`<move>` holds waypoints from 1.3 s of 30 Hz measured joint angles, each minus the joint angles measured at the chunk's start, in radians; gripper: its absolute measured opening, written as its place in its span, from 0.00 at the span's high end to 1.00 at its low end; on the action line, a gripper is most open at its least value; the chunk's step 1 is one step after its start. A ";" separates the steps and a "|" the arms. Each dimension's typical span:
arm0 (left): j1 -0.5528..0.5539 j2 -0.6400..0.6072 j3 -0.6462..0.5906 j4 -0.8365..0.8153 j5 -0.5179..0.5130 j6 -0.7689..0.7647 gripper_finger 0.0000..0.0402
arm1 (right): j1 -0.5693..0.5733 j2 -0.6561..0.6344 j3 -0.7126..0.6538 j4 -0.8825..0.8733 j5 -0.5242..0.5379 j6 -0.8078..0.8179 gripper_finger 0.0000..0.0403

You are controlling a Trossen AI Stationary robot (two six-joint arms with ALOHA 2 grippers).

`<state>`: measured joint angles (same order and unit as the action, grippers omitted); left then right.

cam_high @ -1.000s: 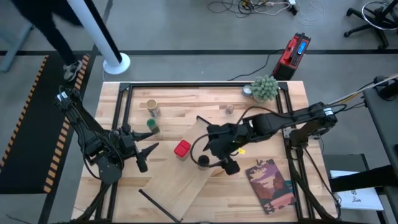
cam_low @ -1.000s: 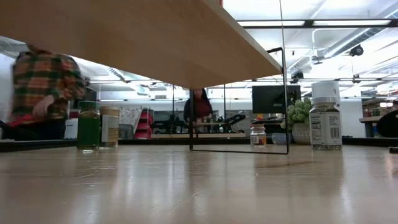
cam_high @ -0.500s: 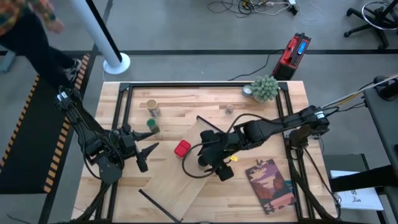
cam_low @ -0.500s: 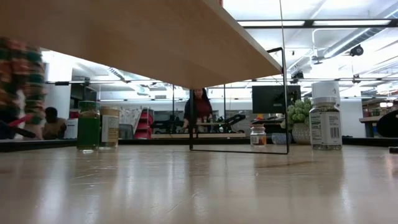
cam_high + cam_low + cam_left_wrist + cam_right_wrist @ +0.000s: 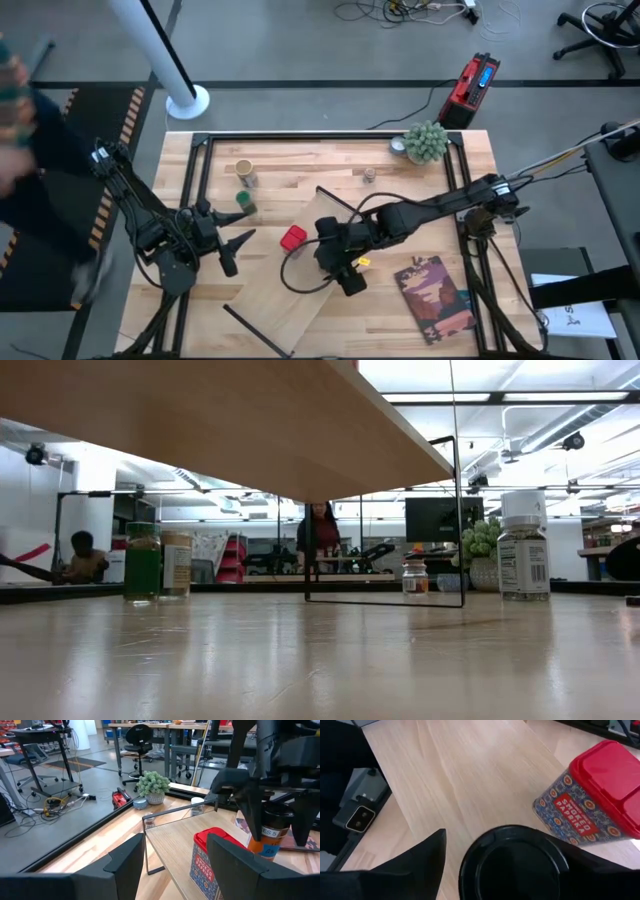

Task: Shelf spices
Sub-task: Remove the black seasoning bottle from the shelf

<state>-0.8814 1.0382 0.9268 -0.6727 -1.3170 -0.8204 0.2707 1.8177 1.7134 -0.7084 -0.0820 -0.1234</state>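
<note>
The shelf (image 5: pixel 288 292), a pale board on black rails, stands slantwise on the table. On it are a red squarish tin (image 5: pixel 292 238) and a black-topped jar (image 5: pixel 272 837). My right gripper (image 5: pixel 512 865) hangs over that jar, open, one finger on each side of the black lid (image 5: pixel 515 857). In the high view the gripper (image 5: pixel 336 264) hides the jar. My left gripper (image 5: pixel 236 247) waits open at the shelf's left, aimed at the tin (image 5: pixel 207 857). The tan-topped (image 5: pixel 244 172) and green-topped (image 5: pixel 243 203) jars and a small glass one (image 5: pixel 369 175) stand on the tabletop. My right gripper comes at the black-topped jar slanting down from the table's right. One finger (image 5: pixel 422 857) stands clear of the lid with a gap showing. Whether the other finger (image 5: pixel 592 867) touches the lid I cannot tell. The jar stands upright on the shelf.
A white-topped jar (image 5: pixel 523 550) shows in the low view, right of the shelf's rail (image 5: pixel 457 520). A fuzzy green plant (image 5: pixel 425 140) sits at the far right corner, and a reddish book (image 5: pixel 435 297) lies near right. A black frame (image 5: pixel 205 160) borders the tabletop. A person moves at the table's left (image 5: pixel 20 110).
My right gripper has gone down and toward the table's left edge, coming over the black-topped jar, which it now covers in the high view. A person has moved about beside the table's left edge.
</note>
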 joint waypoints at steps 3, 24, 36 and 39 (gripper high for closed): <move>0.000 0.000 0.000 0.000 0.000 0.000 0.49 | 0.000 0.014 0.000 0.010 -0.001 0.000 0.38; 0.000 0.000 0.000 0.000 0.002 0.000 0.49 | -0.007 -0.008 -0.001 -0.013 0.012 0.012 0.60; 0.000 0.000 0.000 -0.001 0.019 0.000 0.49 | -0.007 -0.171 0.001 -0.101 0.085 0.065 0.60; 0.000 0.000 0.000 0.000 0.025 0.000 0.49 | 0.002 -0.217 -0.007 -0.139 0.089 0.116 0.58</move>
<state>-0.8814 1.0382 0.9268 -0.6729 -1.2919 -0.8204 0.2725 1.6006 1.7061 -0.8478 0.0074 -0.0077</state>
